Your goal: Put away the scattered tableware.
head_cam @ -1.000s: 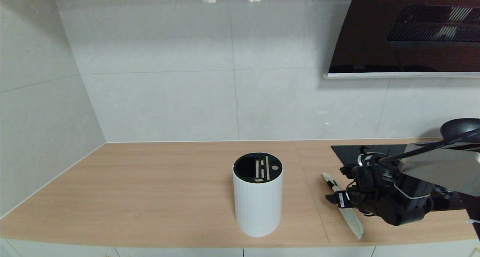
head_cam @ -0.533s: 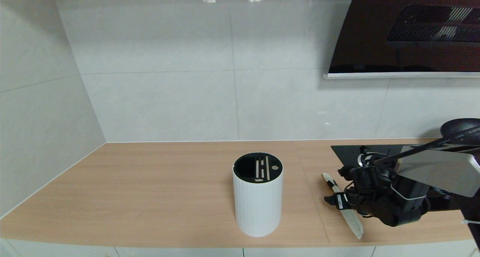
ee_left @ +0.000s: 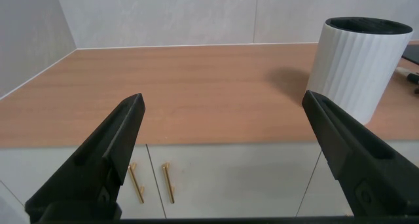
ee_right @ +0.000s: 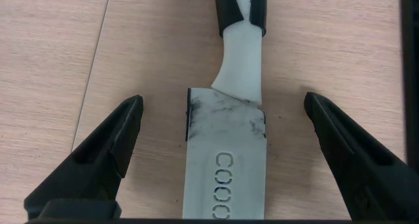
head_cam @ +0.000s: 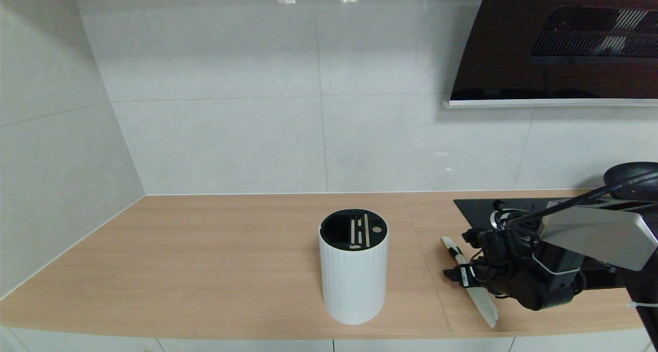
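Count: 1 white ribbed knife holder (head_cam: 353, 275), 1 white ceramic knife (head_cam: 483, 301), 2 grippers. Holder stands mid-countertop (head_cam: 205, 249), toward the front edge. Knife lies flat near the front right. Right gripper (head_cam: 461, 254) is spread wide, straddling the blade by the handle, not gripping. Left gripper (ee_left: 222, 99) is also spread, empty, off the front edge. Versus a second ago: right gripper shifted slightly; knife and holder unmoved.
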Available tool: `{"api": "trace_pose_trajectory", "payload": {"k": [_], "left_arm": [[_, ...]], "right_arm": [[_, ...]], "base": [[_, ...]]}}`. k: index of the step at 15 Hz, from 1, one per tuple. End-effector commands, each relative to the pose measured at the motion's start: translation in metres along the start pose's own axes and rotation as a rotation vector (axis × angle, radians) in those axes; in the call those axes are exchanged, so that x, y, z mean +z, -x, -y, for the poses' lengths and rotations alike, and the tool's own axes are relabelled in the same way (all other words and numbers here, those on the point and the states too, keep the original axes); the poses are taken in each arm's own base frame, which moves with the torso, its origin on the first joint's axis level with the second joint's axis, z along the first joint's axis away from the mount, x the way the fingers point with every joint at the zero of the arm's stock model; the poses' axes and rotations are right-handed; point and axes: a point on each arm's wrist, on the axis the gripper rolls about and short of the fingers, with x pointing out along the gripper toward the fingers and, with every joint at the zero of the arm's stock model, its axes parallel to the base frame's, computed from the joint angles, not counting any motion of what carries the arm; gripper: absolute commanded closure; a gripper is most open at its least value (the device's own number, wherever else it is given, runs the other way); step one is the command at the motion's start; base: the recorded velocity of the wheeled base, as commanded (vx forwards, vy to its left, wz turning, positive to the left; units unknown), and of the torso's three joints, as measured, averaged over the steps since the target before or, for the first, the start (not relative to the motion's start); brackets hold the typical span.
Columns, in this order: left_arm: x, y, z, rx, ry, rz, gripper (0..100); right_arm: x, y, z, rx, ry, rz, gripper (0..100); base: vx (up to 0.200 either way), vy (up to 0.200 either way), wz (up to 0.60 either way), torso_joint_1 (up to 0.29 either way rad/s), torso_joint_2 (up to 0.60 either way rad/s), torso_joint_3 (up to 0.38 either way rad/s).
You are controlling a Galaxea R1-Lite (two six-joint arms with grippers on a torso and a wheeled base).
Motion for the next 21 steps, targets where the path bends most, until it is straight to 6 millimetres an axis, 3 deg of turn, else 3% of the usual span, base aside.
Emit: {"api": "trace_pose_trajectory", "payload": {"k": [1, 2, 3, 14, 17, 21], "left_arm": [[0.000, 0.000, 0.000, 0.000, 0.000, -0.001, 0], [0.000, 0.000, 0.000, 0.000, 0.000, -0.001, 0], [0.000, 0.000, 0.000, 0.000, 0.000, -0.001, 0], [0.000, 0.000, 0.000, 0.000, -0.002, -0.001, 0], [0.000, 0.000, 0.000, -0.001, -0.011, 0.001, 0], [0.006, 0.001, 0.000, 0.002, -0.002, 0.032, 0]], "right_arm": [[0.000, 0.000, 0.000, 0.001, 0.001, 0.002, 0], [0.000, 0.000, 0.000, 0.001, 0.001, 0.000, 0], [0.000, 0.000, 0.000, 0.001, 0.001, -0.001, 100], [0.001, 0.003, 0.000, -0.007, -0.003, 0.005, 100], [0.025, 0.027, 0.000, -0.015, -0.082, 0.071, 100], [0.057, 0.089, -0.006, 0.014, -0.080, 0.184, 100]], "base": [[0.000, 0.000, 0.00, 0.000, 0.00, 0.000], [0.000, 0.000, 0.00, 0.000, 0.00, 0.000], [0.000, 0.000, 0.00, 0.000, 0.00, 0.000], [0.000, 0.000, 0.00, 0.000, 0.00, 0.000], [0.000, 0.000, 0.00, 0.000, 0.00, 0.000], [0.000, 0.000, 0.00, 0.000, 0.00, 0.000]]}}
